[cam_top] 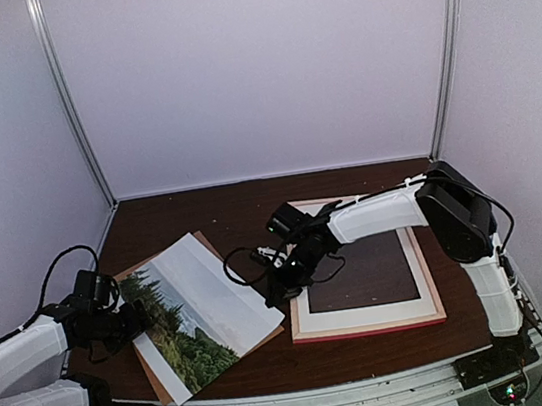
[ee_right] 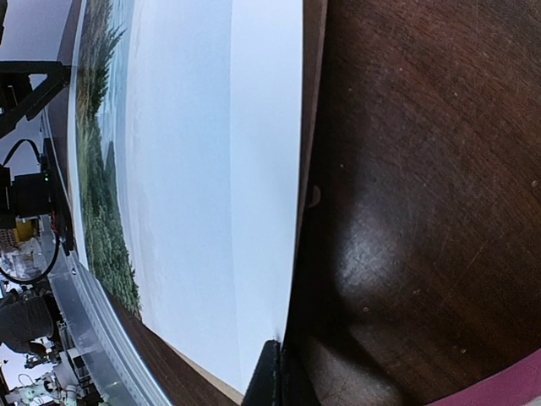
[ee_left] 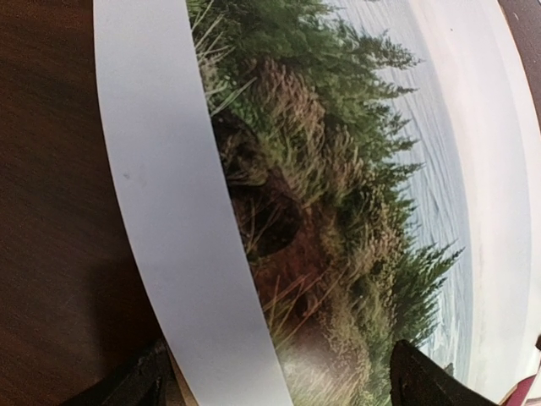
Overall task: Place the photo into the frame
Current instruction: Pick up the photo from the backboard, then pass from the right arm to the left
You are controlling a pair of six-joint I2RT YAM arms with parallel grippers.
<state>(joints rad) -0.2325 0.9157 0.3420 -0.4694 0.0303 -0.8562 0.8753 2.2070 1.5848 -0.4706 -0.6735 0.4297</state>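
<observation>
The photo [cam_top: 200,309], a landscape print with a white border, lies tilted on a brown backing board [cam_top: 270,336] left of centre. The frame [cam_top: 370,329], pink along its front edge, lies flat to the right. My right gripper [cam_top: 275,288] is at the photo's right edge. In the right wrist view the gripper [ee_right: 279,376] is shut, and the white border of the photo [ee_right: 254,169] runs into the seam between its tips. My left gripper [cam_top: 136,318] is at the photo's left edge. In the left wrist view it [ee_left: 279,385] stands open over the print's [ee_left: 321,211] trees.
A white mat [cam_top: 301,308] with a dark window sits inside the frame. The dark wooden table [cam_top: 202,213] has pale walls behind and at both sides. A strip of the pink frame [ee_right: 516,381] shows close to the right gripper. Both arms' cables hang near the photo.
</observation>
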